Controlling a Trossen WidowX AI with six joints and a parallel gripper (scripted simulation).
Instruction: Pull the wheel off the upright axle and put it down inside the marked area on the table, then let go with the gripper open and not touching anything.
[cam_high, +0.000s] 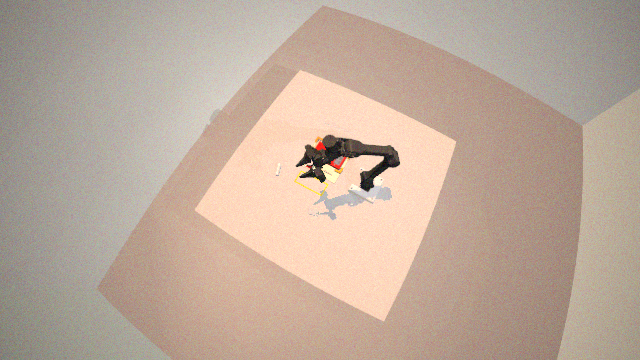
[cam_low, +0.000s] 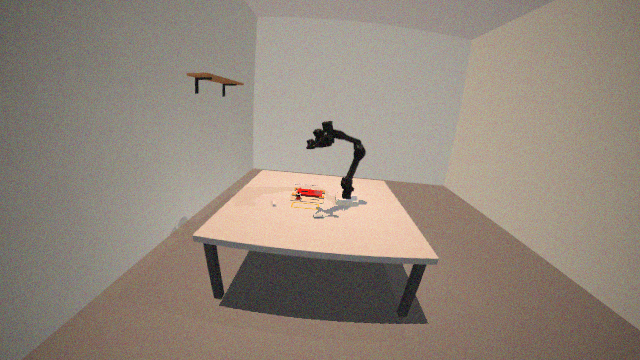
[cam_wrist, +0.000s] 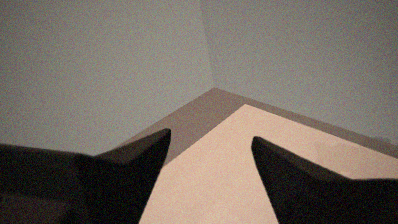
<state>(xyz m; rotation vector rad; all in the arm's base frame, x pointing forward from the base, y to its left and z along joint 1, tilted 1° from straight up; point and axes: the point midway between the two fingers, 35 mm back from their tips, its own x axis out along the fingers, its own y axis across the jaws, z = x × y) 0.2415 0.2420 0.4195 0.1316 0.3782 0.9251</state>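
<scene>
My gripper (cam_high: 309, 164) (cam_low: 314, 143) (cam_wrist: 211, 138) is open with nothing between its fingers. It hangs high above the table, over the red fixture (cam_high: 322, 146) (cam_low: 310, 192), which my arm partly hides in the overhead view. The yellow outline of the marked area (cam_high: 307, 188) (cam_low: 304, 205) lies on the table just in front of the fixture. The wheel and its axle are too small to make out and partly covered by the arm. The wrist view shows only the two dark fingers, a corner of the table top (cam_wrist: 235, 170), the floor and the walls.
The arm's base (cam_high: 367, 186) (cam_low: 346, 192) stands right of the fixture. A small white piece (cam_high: 278, 169) (cam_low: 273, 202) lies left of the marked area, and another small piece (cam_high: 314, 214) lies in front. A shelf (cam_low: 215, 78) hangs on the left wall.
</scene>
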